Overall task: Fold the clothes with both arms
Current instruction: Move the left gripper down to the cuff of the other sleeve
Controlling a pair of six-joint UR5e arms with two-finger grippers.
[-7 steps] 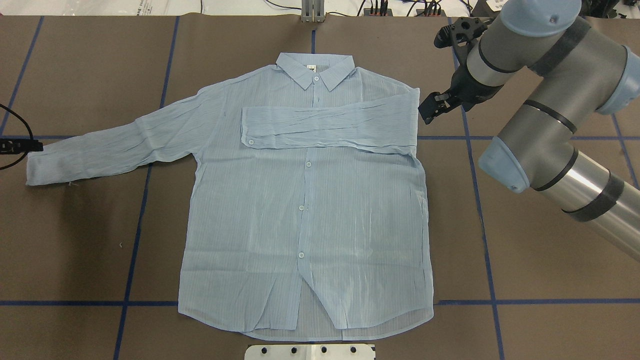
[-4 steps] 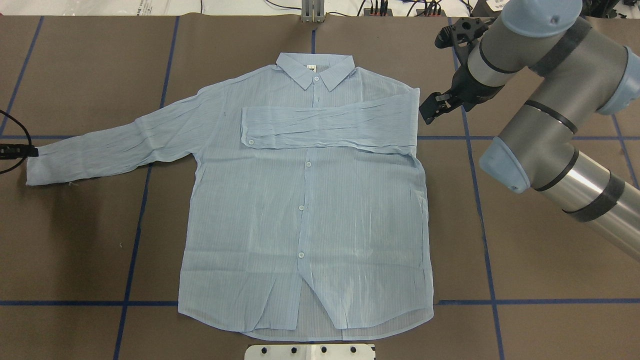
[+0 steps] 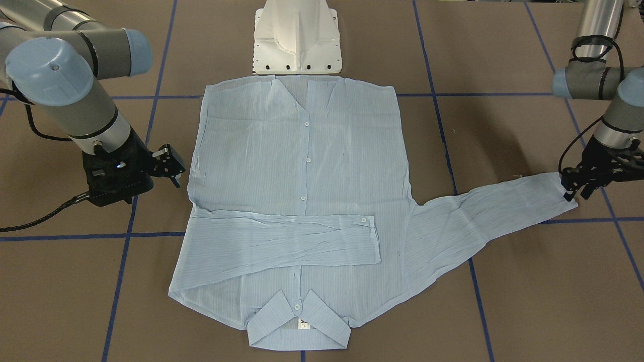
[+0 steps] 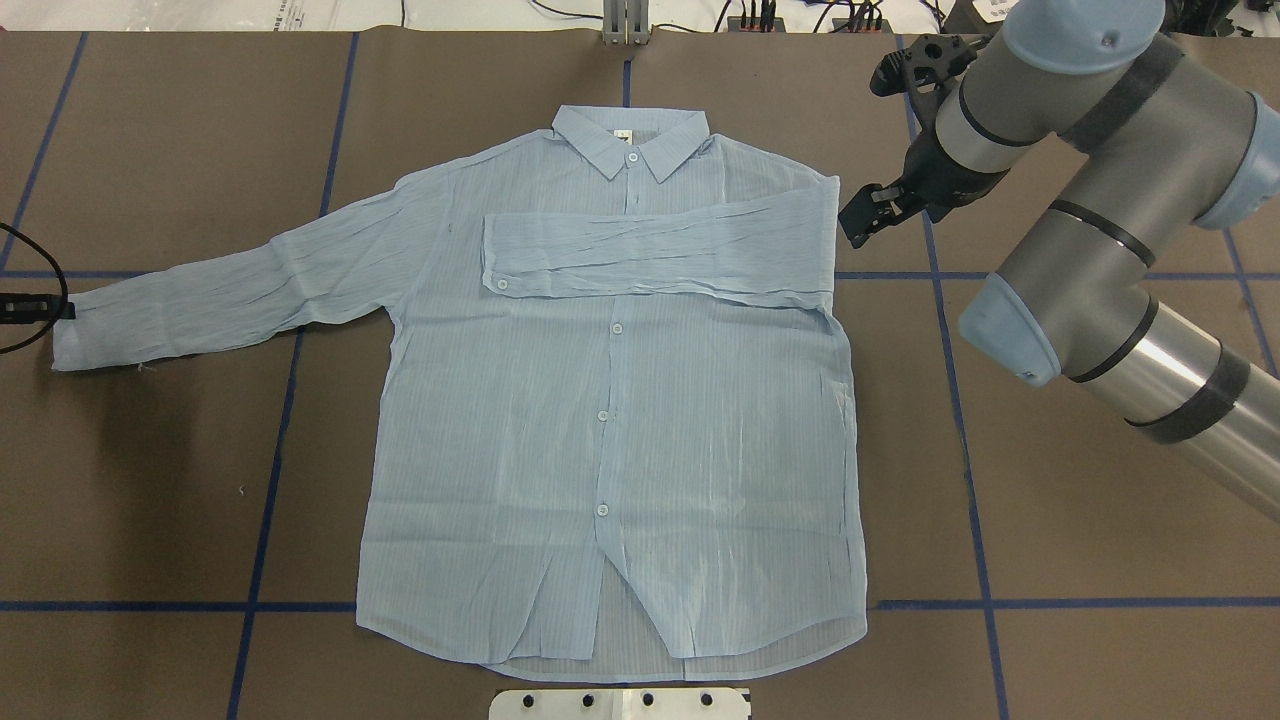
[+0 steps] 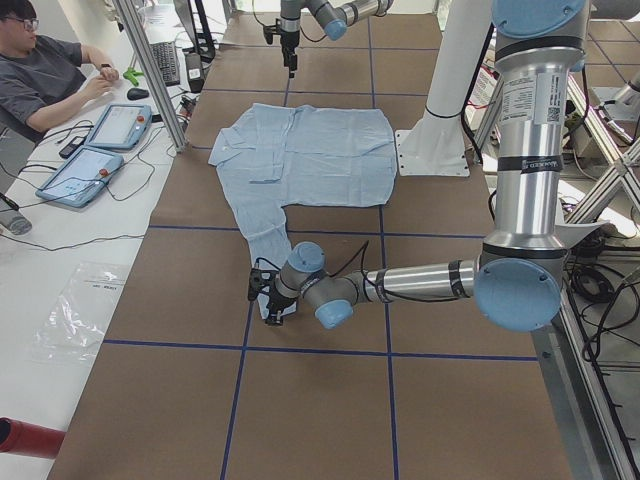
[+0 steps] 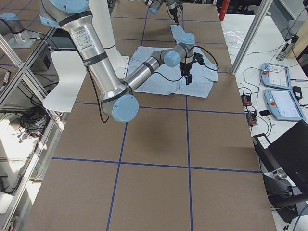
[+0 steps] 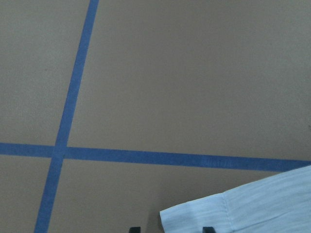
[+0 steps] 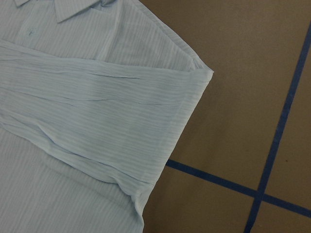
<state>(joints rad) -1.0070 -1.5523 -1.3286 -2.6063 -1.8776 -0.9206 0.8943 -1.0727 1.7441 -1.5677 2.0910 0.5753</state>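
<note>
The light-blue shirt [image 4: 610,420] lies flat and face up on the brown table, collar [image 4: 630,140] at the far side. One sleeve [image 4: 650,250] is folded across the chest; the right wrist view shows that fold [image 8: 97,107]. The other sleeve [image 4: 230,295] stretches out to the left. My left gripper [image 4: 62,309] sits low at that sleeve's cuff [image 7: 233,213], open, with its tips on either side of the cuff edge [image 3: 573,193]. My right gripper [image 4: 862,215] hangs open just beside the shirt's shoulder and holds nothing [image 3: 171,166].
The white pedestal base [image 3: 297,40] stands at the shirt's hem side. Blue tape lines [image 4: 960,420] grid the brown table cover. In the exterior left view a person [image 5: 50,70] sits at a side desk with tablets [image 5: 120,125].
My left gripper has shifted slightly along the table's left edge, toward the near side, at the cuff. The right arm and the shirt have not moved.
</note>
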